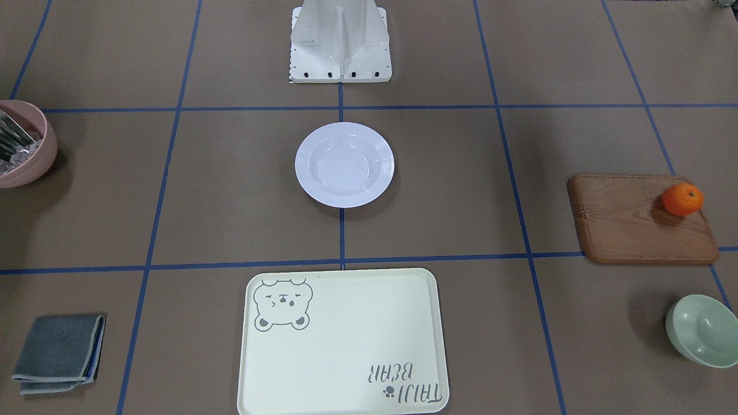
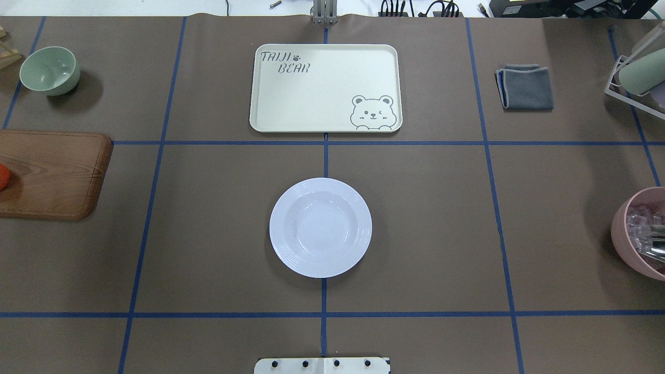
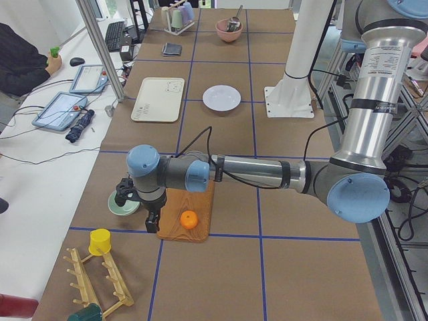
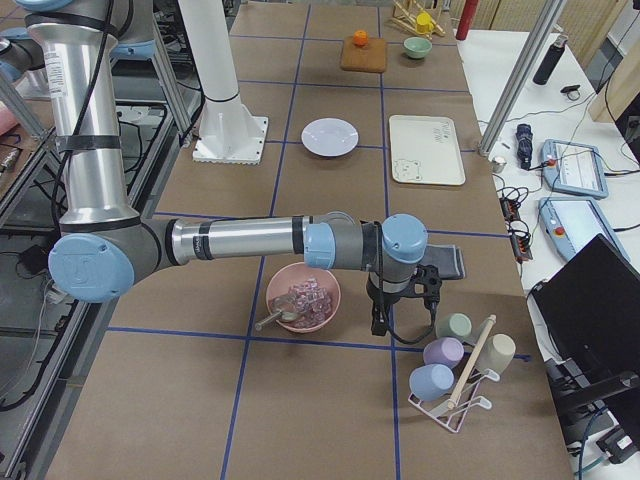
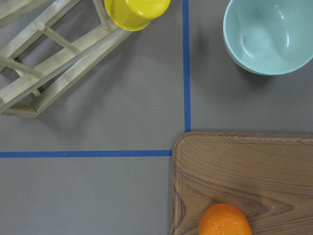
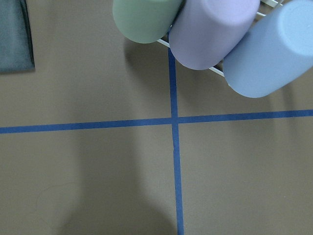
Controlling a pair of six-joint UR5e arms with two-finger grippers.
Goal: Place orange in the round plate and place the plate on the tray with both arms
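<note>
**Q:** Starting nearest the robot's base and taking 12 o'clock as straight away from it, what do you see?

**A:** First I see the round plate [image 2: 320, 227]. It is white and empty, and sits upright on the brown table [image 2: 415, 234], on the centre blue tape line [image 2: 326, 161]. At 12 o'clock from it, apart and past a cross line, lies the cream tray [image 2: 326, 88] with nothing on it.

**Q:** Where is the orange?

**A:** The orange [image 1: 682, 199] is at 9 o'clock from the plate and well apart from it. It rests on a wooden board [image 1: 634, 225], near the board's outer edge. A green bowl [image 2: 49, 70] stands at 10 o'clock, further off.

**Q:** And the claws?

**A:** My left gripper [image 3: 152, 227] hangs pointing down at the board's rim, between the green bowl and the orange and touching neither. It is open. My right gripper [image 4: 380, 322] hangs at 3 o'clock, just beside a pink bowl [image 2: 623, 244] and near a grey cloth [image 2: 526, 87]. That gripper is open too.
</note>
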